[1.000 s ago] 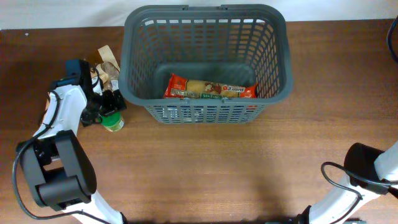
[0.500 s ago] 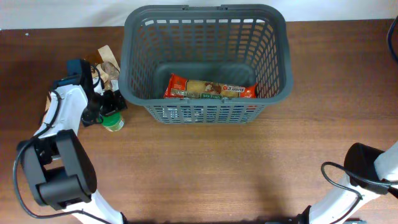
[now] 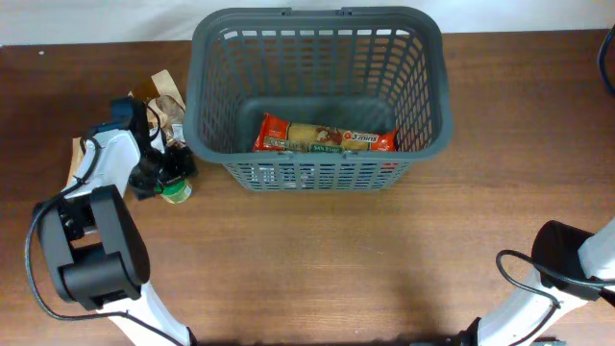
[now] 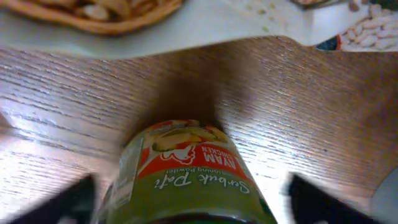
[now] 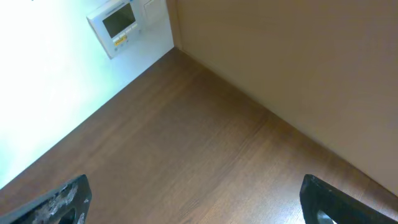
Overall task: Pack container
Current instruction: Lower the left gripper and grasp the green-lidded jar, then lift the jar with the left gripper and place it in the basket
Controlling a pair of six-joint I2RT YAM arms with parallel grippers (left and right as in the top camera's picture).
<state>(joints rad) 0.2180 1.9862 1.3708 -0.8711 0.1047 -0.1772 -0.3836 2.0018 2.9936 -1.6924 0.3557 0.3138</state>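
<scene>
The container (image 3: 317, 173), a large dark grey slotted basket, stands at the back middle of the table. A red and orange snack packet (image 3: 325, 136) lies on its base. A small green jar (image 3: 176, 190) with a red and green label stands just left of the basket's front left corner. My left gripper (image 3: 171, 165) is at the jar. In the left wrist view the jar (image 4: 186, 180) fills the space between the two fingers of my left gripper (image 4: 199, 202), which are open with gaps on both sides. My right gripper (image 5: 196, 199) is open and empty, away from the table.
Brown snack bags (image 3: 163, 101) lie left of the basket, behind the jar; they also show in the left wrist view (image 4: 93, 9). The right arm's base (image 3: 577, 264) is at the front right corner. A wall panel (image 5: 121, 25) shows in the right wrist view.
My left arm has shifted slightly right, closer to the jar. The jar, basket and packet have not moved. The right arm is still.
</scene>
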